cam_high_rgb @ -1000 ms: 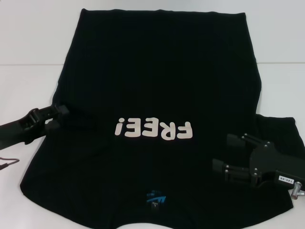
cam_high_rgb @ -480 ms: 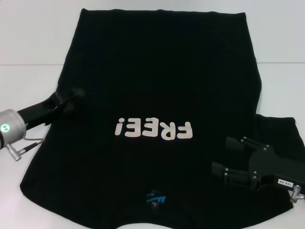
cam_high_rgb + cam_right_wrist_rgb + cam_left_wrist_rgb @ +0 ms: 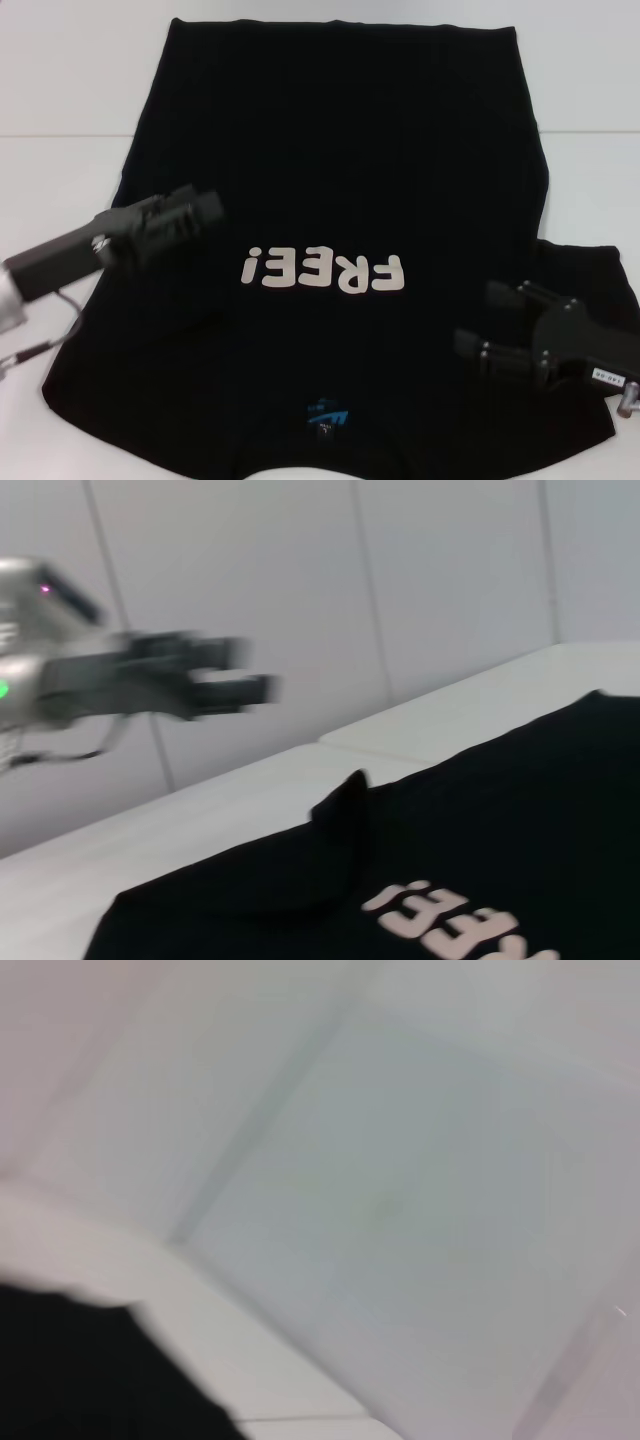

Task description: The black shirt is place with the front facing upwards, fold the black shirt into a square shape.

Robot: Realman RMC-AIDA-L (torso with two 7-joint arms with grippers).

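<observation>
I see the black shirt [image 3: 340, 200] flat on the desk [image 3: 60, 90], print up | left gripper [image 3: 205, 212] at 9 o'clock above it, can't tell its opening | right gripper [image 3: 480, 322] at 4 o'clock, spread wide, holding nothing

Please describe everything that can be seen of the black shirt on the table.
The black shirt is a plain short-sleeved T-shirt of soft-looking cloth, spread front up on the white table. Its white "FREE!" print and small blue neck label lie at the robot's end. The sleeve on the robot's left is folded inward, with one raised crease. The left gripper is above that side, holding nothing. The right gripper is open over the other sleeve.
</observation>
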